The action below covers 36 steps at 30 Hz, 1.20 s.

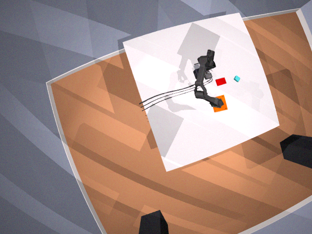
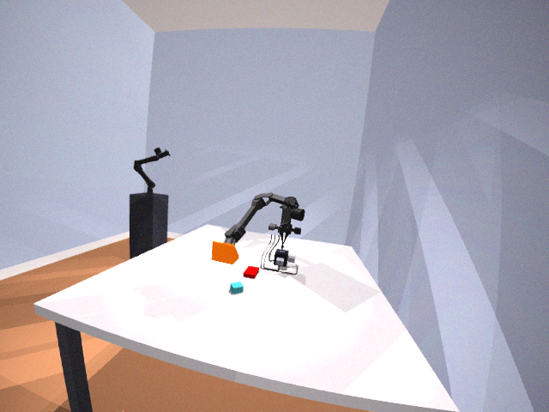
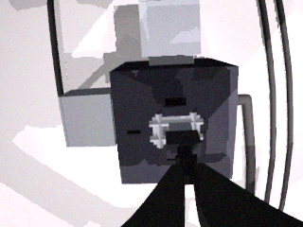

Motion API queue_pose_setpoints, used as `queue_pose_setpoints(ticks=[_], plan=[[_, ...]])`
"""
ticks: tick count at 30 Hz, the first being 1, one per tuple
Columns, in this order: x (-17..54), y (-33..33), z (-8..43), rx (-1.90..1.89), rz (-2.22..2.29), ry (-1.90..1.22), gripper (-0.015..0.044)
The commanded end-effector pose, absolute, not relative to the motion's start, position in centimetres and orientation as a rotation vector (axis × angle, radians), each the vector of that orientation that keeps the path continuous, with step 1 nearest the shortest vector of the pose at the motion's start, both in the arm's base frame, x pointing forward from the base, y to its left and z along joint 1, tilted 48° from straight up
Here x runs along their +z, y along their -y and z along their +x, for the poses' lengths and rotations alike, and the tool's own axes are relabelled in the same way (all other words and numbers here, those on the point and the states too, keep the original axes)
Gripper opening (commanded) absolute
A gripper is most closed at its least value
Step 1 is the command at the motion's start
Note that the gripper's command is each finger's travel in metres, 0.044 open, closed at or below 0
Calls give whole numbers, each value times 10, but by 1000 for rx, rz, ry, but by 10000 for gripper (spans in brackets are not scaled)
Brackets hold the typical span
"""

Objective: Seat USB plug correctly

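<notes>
The dark power cube (image 1: 195,72) (image 2: 280,254) (image 3: 142,161) stands on the white table, with a pale-rimmed socket (image 3: 158,130) on its top. My gripper (image 2: 282,245) (image 3: 187,173) points down over the cube and is shut on the USB plug. The plug (image 3: 183,137) shows as a dark body at the fingertips, with a grey part just beyond it inside the pale rim. The plug overlaps the socket in the wrist view; its depth and which way round it is cannot be told. In the top view the arm hides the fingertips.
Pale grey blocks (image 3: 170,30) (image 3: 89,118) sit against two sides of the cube. Dark cables (image 1: 171,91) (image 3: 285,95) run beside it across the table. A red block (image 1: 221,81) (image 2: 250,271), a cyan block (image 1: 236,78) (image 2: 237,287) and the orange base plate (image 1: 224,100) (image 2: 224,252) are also on the table.
</notes>
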State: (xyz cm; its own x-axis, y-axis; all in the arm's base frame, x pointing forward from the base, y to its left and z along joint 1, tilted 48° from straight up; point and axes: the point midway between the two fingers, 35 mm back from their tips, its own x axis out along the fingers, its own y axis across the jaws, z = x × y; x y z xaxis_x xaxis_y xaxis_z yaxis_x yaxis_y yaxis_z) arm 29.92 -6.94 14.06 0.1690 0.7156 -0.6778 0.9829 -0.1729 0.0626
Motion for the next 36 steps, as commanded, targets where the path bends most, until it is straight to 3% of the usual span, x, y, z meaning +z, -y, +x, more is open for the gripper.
queue_pose_setpoints(ticks=[1,36], plan=[[141,69,300,-705,1959,-1597,0],[141,63,301,-706,1960,-1597,0]])
